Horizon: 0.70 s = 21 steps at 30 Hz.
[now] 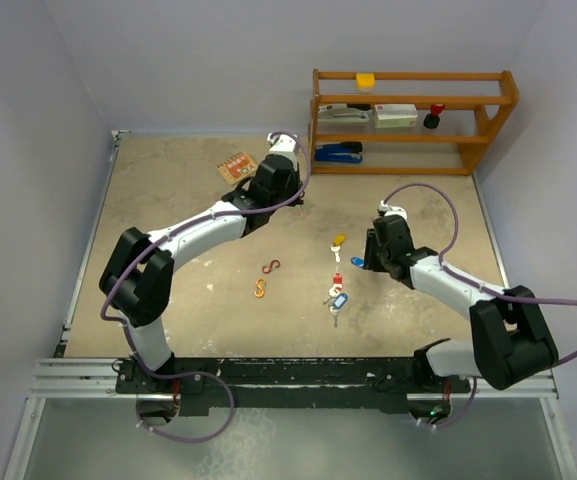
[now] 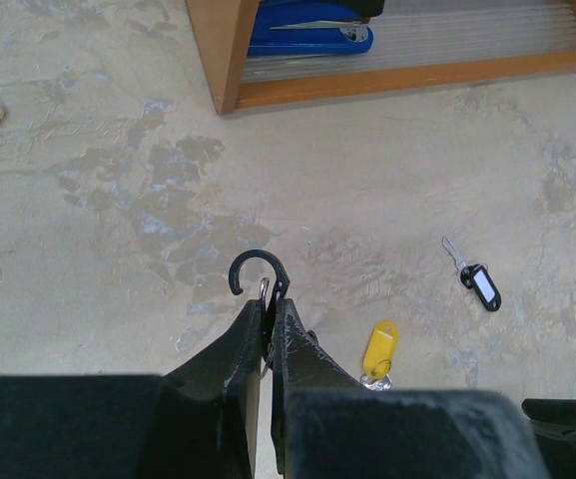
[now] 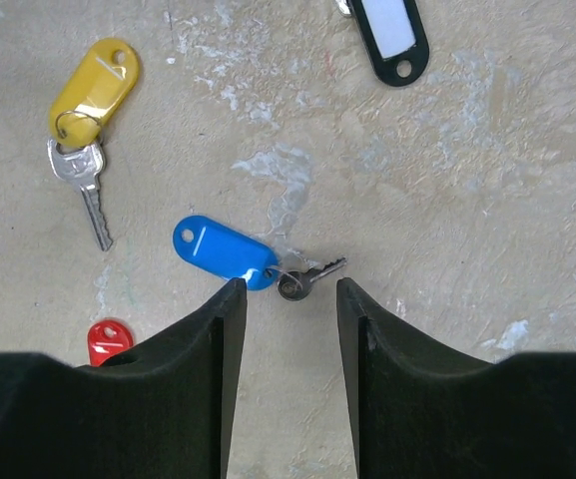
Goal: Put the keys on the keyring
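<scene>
Partly open at bottom centre, the right gripper is hovering over the blue-tagged key mid-frame; the yellow-tagged key is lying upper left. The left gripper is pinching a black hook mid-frame.

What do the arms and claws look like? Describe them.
Both the left arm and right arm have white links, bulky black joints and a loose purple cable. The left claw and right claw are matte black, with two tapering fingers.
</scene>
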Each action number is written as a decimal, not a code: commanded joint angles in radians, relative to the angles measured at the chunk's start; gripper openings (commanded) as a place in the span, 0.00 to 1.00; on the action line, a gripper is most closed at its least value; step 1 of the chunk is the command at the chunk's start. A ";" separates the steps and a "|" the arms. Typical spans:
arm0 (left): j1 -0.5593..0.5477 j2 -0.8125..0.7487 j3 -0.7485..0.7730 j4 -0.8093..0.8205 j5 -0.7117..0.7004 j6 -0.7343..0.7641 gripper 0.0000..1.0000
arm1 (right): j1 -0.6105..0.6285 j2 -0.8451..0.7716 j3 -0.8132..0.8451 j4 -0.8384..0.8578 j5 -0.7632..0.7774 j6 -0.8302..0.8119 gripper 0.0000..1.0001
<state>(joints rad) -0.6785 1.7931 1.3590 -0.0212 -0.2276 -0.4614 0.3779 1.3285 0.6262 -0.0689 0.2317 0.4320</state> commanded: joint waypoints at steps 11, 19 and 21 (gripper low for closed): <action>0.010 -0.018 0.008 0.042 0.011 -0.009 0.00 | -0.039 0.050 0.006 0.046 -0.057 -0.033 0.41; 0.011 -0.011 0.010 0.041 0.016 -0.010 0.00 | -0.042 0.068 0.010 0.053 -0.071 -0.039 0.36; 0.013 -0.012 0.009 0.039 0.015 -0.010 0.00 | -0.043 0.073 0.012 0.056 -0.076 -0.039 0.35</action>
<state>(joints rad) -0.6743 1.7931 1.3590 -0.0208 -0.2230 -0.4610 0.3397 1.3891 0.6262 -0.0395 0.1745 0.4072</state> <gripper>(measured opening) 0.017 0.363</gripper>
